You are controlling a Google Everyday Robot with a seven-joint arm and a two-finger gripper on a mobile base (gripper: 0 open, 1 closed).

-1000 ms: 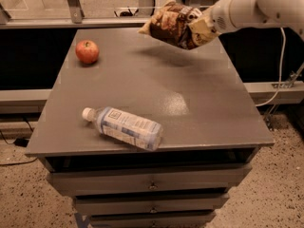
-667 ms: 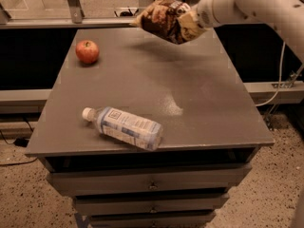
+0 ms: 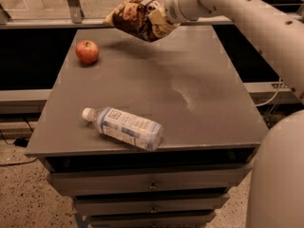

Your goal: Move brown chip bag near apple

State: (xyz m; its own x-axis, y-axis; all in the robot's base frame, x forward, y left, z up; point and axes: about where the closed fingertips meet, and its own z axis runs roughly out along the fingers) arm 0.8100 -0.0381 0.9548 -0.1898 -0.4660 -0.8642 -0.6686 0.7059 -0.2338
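Nearest the camera, at the lower right, bulges the robot's pale body [image 3: 280, 175]. Left of it stand the drawer fronts [image 3: 152, 184] under the grey desk [image 3: 209, 65]. On the desk's near left part a clear plastic bottle [image 3: 124, 127] lies on its side, with its white cap pointing left and its base close to the front edge. Right of the middle, the surface shows a pale patch [image 3: 186, 93] of reflected light.

Farther back, the apple [image 3: 87, 52] sits upright near the desk's left edge, well apart from the bottle.

Farthest of all, the brown chip bag [image 3: 135, 18] hangs in the air over the desk's far edge, touching nothing below it, with a soft shadow beneath. It is up and to the right of the apple, with a clear gap between the two. The end effector [image 3: 164, 19] grips the bag's right end, so the bag juts out to the left of it toward the apple's side. The fingers are mostly hidden by the foil, but they appear clamped on the bag, since nothing else supports it. The white arm [image 3: 247, 8] reaches in from the upper right.
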